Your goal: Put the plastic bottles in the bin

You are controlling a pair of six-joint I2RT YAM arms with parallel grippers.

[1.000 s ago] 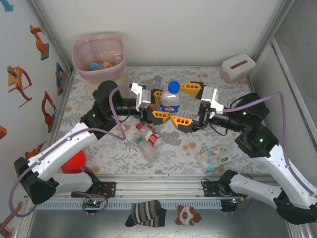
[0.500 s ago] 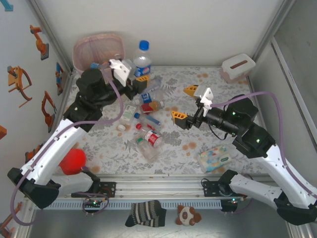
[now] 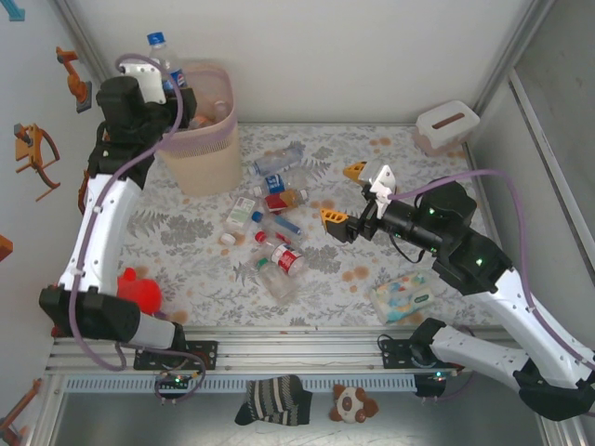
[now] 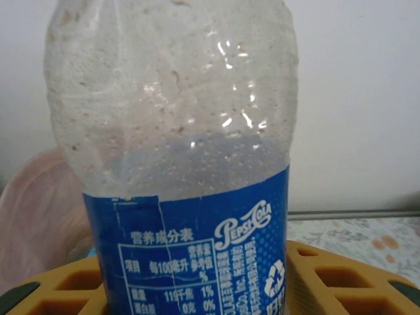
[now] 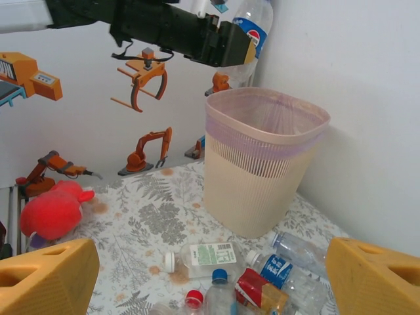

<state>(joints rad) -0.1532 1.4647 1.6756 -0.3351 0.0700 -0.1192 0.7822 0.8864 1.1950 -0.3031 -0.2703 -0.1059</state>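
Top external view: the left gripper (image 3: 165, 82) grasps a clear plastic bottle with blue label and blue cap (image 3: 159, 52) over the far-left rim of the tall beige bin with pink liner (image 3: 200, 158). The right gripper (image 3: 345, 195) is spread and empty.

Left wrist view: the bottle's long axis is near vertical.

Right wrist view: the cap points up. Released here, it may clip the rim and fall outside.

Your left gripper (image 3: 167, 82) has carried the blue-label bottle (image 3: 162, 58) away from the middle of the table, where both grippers flanked it, and now holds it upright above the left rim of the bin (image 3: 200, 160). Your right gripper (image 3: 344, 195) has stayed near the middle, jaws spread wide.
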